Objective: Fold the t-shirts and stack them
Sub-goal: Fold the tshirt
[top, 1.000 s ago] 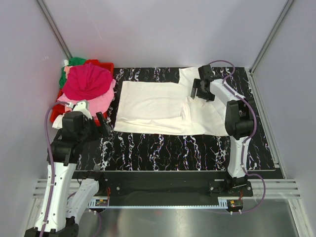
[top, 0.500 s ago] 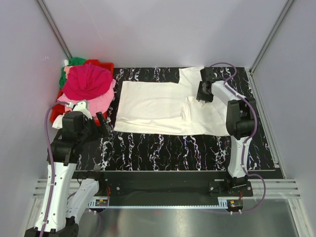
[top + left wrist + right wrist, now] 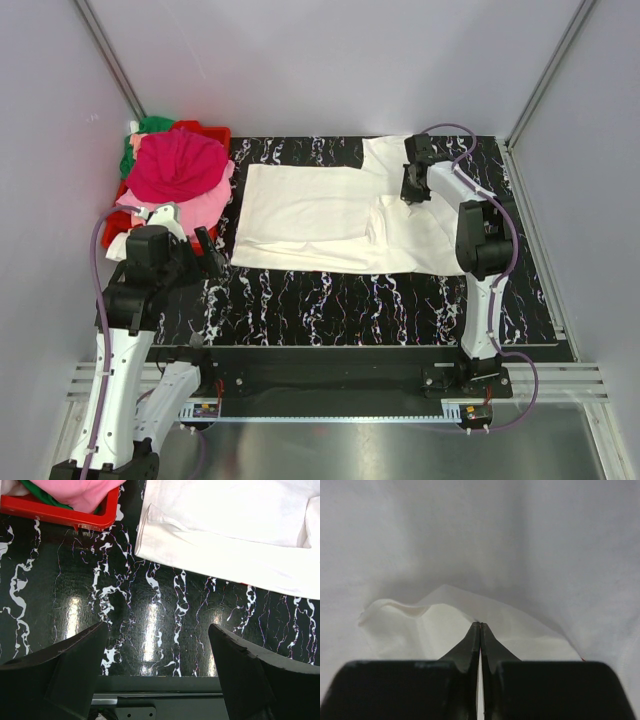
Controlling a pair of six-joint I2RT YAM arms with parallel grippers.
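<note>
On the black table [image 3: 330,300] a white shirt [image 3: 310,215] lies spread centre to right, the right gripper [image 3: 480,630] pinching its far-right cloth, apparently starting a fold that next needs lifting leftward, the left gripper [image 3: 157,645] open near left.

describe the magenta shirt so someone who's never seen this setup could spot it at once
Start at the black marbled table; at its far left corner sits a red bin heaped with clothes. The magenta shirt is the crumpled mound on top of that heap, deeper in colour than the pale pink shirt under it and unlike the white t-shirt spread flat on the table.
</note>
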